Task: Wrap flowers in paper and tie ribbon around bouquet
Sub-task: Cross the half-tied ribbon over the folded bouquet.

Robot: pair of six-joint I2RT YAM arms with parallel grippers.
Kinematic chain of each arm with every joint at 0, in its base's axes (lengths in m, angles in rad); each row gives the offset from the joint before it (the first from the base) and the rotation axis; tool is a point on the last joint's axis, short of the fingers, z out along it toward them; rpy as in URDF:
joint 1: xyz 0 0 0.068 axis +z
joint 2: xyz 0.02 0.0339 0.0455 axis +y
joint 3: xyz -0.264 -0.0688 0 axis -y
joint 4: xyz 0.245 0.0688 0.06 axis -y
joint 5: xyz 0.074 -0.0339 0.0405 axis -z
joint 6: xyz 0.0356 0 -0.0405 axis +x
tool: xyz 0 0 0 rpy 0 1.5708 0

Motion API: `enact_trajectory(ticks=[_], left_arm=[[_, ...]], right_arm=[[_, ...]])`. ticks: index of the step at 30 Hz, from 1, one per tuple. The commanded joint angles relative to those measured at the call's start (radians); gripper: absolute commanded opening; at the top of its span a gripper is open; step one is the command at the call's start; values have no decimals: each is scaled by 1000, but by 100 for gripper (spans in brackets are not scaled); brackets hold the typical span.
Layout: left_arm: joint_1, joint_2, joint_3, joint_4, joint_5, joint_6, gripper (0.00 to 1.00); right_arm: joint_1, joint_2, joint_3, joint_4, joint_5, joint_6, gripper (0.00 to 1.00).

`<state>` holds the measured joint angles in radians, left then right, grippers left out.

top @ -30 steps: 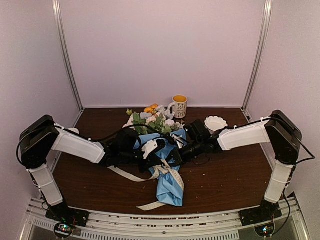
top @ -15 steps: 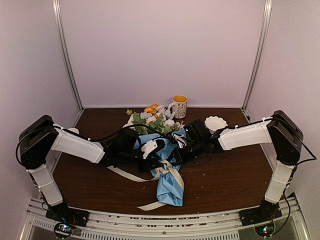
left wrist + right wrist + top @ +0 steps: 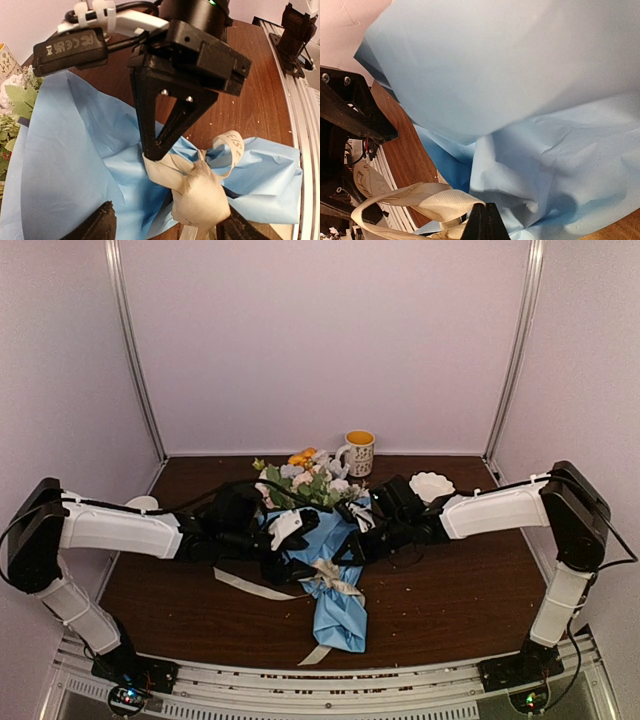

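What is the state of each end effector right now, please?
Left end effector: open, holding nothing.
Right end effector: closed, holding the ribbon.

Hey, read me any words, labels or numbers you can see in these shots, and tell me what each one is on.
"CE" and what looks like "FC": white marks on the black module above the blue sheet, seen upside down.
"ES", roughly: dark letters on the ribbon loop. The rest of its print is unreadable.
Mug: dark print, too small to read.
Right wrist view: no text.
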<state>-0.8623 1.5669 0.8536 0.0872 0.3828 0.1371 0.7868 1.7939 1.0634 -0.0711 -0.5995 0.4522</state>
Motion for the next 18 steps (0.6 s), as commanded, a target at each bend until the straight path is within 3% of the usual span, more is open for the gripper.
enact_trajectory(ticks=[1, 11, 14, 18], left_arm=[[15, -47, -10, -75, 22, 41, 76], [19, -39, 13, -182, 15, 106, 81], [22, -44, -7, -170, -42, 110, 72], [30, -44, -14, -135, -77, 108, 45]], right_arm=[[2, -37, 11, 3, 29, 8, 0], [3, -48, -9, 24, 35, 25, 0], [5, -48, -11, 27, 34, 29, 0], [5, -50, -9, 20, 36, 26, 0]])
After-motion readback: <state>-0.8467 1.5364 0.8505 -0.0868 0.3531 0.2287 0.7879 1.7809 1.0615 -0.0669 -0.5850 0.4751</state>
